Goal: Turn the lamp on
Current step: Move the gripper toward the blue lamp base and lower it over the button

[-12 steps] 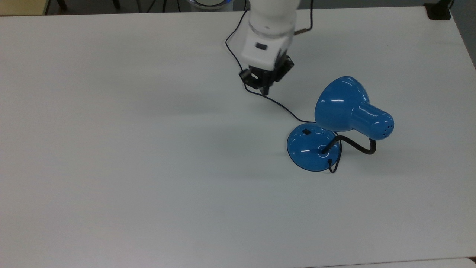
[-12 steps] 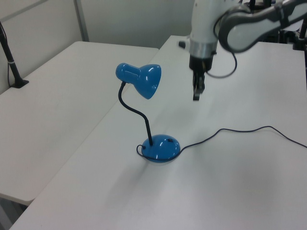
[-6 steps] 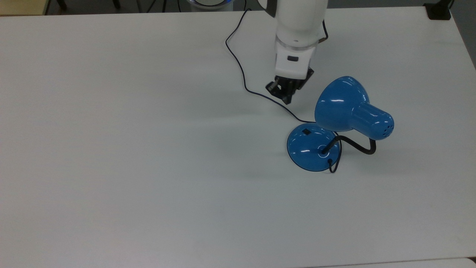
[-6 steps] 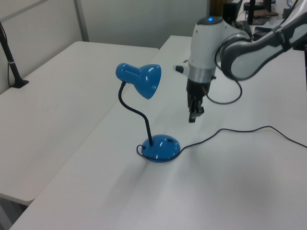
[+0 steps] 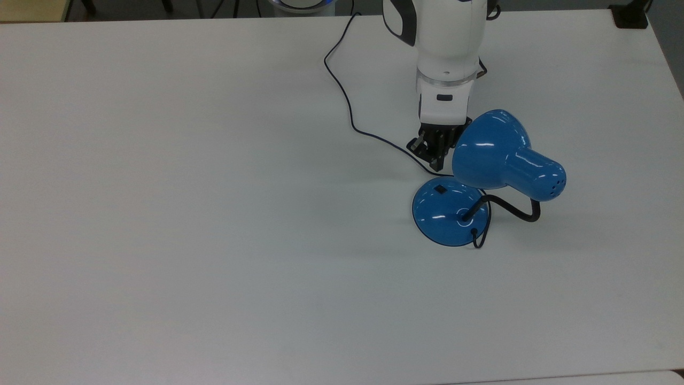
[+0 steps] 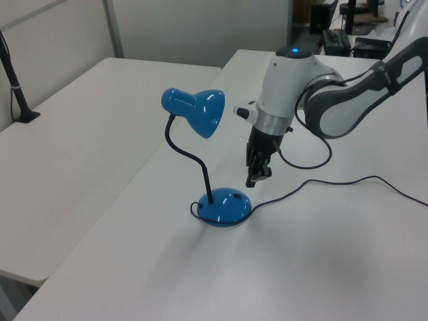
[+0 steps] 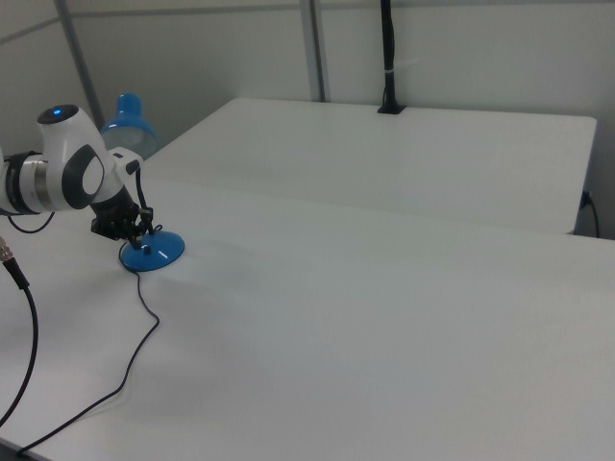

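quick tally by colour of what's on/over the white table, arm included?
Blue: 1, the glossy blue metal desk lamp with its black gooseneck and dark cord.
White: 1, the white robot arm, whose black gripper hangs above the lamp's base.
Total: 2.

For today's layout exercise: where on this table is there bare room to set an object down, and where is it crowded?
Free: the table across the top view's left, bordered by the cord, and the strip along the top view's bottom edge below the lamp. Crowded: the patch where the gripper hangs beside the lamp's shade, with the cord running under it.
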Controlling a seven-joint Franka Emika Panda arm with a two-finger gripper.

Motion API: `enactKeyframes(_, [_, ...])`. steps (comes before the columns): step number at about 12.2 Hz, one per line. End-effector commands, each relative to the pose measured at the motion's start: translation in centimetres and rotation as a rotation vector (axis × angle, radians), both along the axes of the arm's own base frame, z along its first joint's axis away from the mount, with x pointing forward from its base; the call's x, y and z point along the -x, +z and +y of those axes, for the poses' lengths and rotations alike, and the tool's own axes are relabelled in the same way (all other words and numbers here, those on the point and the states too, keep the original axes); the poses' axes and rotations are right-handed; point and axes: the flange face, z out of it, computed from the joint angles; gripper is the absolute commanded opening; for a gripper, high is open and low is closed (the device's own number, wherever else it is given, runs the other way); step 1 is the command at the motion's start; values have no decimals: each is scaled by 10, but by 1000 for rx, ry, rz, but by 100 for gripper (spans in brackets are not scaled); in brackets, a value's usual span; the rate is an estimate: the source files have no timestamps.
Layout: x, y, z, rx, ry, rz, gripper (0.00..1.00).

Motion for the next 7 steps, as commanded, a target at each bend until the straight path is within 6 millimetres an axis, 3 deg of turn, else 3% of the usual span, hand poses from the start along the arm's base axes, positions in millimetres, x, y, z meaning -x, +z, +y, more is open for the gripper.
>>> enactKeyframes(1, [-11, -7, 2, -22, 27, -68, 0])
enactKeyframes(4, [-16, -24, 4, -35, 28, -101, 0])
enactKeyframes(7, [-19, -26, 4, -47, 25, -123, 0])
